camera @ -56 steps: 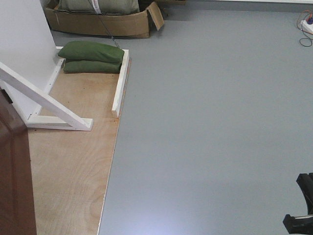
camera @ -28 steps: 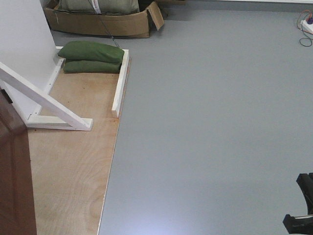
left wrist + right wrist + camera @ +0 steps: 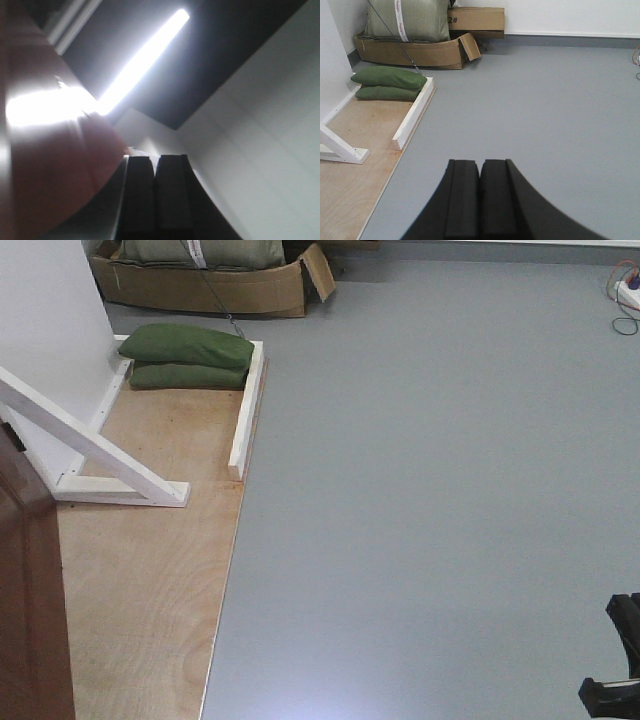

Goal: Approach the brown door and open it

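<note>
1. Grey floor (image 3: pixel 420 490) fills most of the front view. A plywood platform (image 3: pixel 150 580) runs from 7 to 10 o'clock, with a white frame brace (image 3: pixel 90 445) at 9, green sandbags (image 3: pixel 190 355) at 11 and a cardboard box (image 3: pixel 200 288) beyond them.
2. I see the brown door (image 3: pixel 28 620) only as a glossy reddish slab at the 8 o'clock edge. Its handle shows in no view.
3. My left gripper (image 3: pixel 155 195) is closed, pads together with nothing visible between them. It points upward just beside the door face, which fills 9 o'clock of that wrist view under a ceiling light strip (image 3: pixel 145 60).
4. My right gripper (image 3: pixel 480 195) is also closed and empty, and hangs over bare floor well away from the door.
5. I judge the drive to the door done. I cannot tell how far the opening has got: the panel seems to stand at an angle to the brace, but no hinge or latch is in sight.
6. Compared with one second and half a second ago, almost nothing differs. The door edge, brace and sandbags sit where they did, so my base looks halted.
</note>
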Robot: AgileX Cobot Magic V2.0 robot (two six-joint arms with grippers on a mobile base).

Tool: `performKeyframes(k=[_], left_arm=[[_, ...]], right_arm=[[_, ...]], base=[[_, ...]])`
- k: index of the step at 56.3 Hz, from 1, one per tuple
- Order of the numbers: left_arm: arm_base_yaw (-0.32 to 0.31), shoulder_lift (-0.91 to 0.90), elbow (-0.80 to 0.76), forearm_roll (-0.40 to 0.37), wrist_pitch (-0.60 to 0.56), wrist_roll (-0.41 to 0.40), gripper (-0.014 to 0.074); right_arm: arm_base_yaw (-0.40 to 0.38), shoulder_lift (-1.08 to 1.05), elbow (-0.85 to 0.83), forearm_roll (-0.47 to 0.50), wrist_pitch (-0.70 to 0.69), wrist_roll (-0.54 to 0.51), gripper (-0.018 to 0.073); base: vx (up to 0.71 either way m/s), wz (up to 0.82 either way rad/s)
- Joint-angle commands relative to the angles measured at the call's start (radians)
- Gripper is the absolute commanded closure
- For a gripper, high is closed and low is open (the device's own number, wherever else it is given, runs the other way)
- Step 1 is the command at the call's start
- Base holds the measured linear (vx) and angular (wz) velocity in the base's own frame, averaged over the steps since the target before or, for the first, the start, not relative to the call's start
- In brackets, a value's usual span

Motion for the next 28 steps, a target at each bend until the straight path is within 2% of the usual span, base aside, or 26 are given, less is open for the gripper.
performKeyframes(k=[1,5,9,13,17,21,24,28], left_arm=[[-0.002,0.062,-0.093,-0.257,-0.111,0.21,0.06],[-0.002,0.096,-0.135,-0.463,-0.206,0.336,0.06],[-0.002,0.118,-0.172,-0.685,-0.322,0.399,0.06],[-0.002,0.133,-0.208,-0.858,-0.437,0.408,0.06],[-0.002,0.149,-0.242,-1.0,-0.567,0.408,0.06],[-0.002,0.168,-0.27,-1.093,-0.697,0.42,0.06],[-0.003,0.17,-0.287,-1.131,-0.693,0.459,0.06],[-0.003,0.18,-0.298,-1.142,-0.693,0.506,0.06]], right_arm=[[-0.002,-0.006,0.003,-0.007,-0.077,-0.009,0.0559],[-0.002,-0.006,0.003,-0.007,-0.077,-0.009,0.0559],[-0.002,-0.006,0.003,-0.007,-0.077,-0.009,0.0559],[-0.002,-0.006,0.003,-0.007,-0.077,-0.009,0.0559],[-0.002,-0.006,0.003,-0.007,-0.077,-0.009,0.0559],[-0.002,-0.006,0.003,-0.007,-0.077,-0.009,0.0559],[-0.002,-0.006,0.003,-0.007,-0.077,-0.009,0.0559],[-0.002,-0.006,0.003,-0.007,-0.077,-0.009,0.0559]], base=[[0.0,0.0],[0.0,0.0],[0.0,0.0],[0.0,0.0],[0.0,0.0],[0.0,0.0],[0.0,0.0],[0.0,0.0]])
